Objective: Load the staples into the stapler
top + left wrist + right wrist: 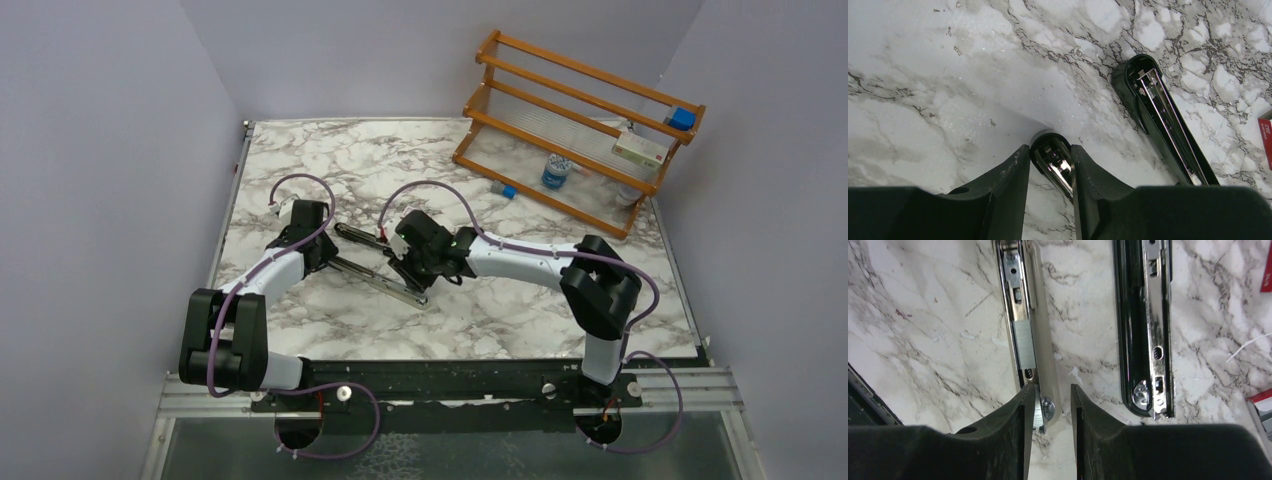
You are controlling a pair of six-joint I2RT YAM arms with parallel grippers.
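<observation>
Top external: two staplers (378,280) splayed open, side by side on marble table (500,320), centre-left.
Left gripper (1049,148): pinching black rounded arm tip, chrome inside.
Right gripper (1053,388): straddling silver channel end; clamped or loose, cannot tell.

White counter (480,320) with grey marble veining, black stapler (1160,117) with silver channel at centre right, red staples box (1267,142) at right edge, orange rack (580,100) upper right, blue block (682,119) on it, lilac walls (100,150).

2 staplers (380,283), 1 staples box (1267,145), 1 wooden rack (575,130)
</observation>
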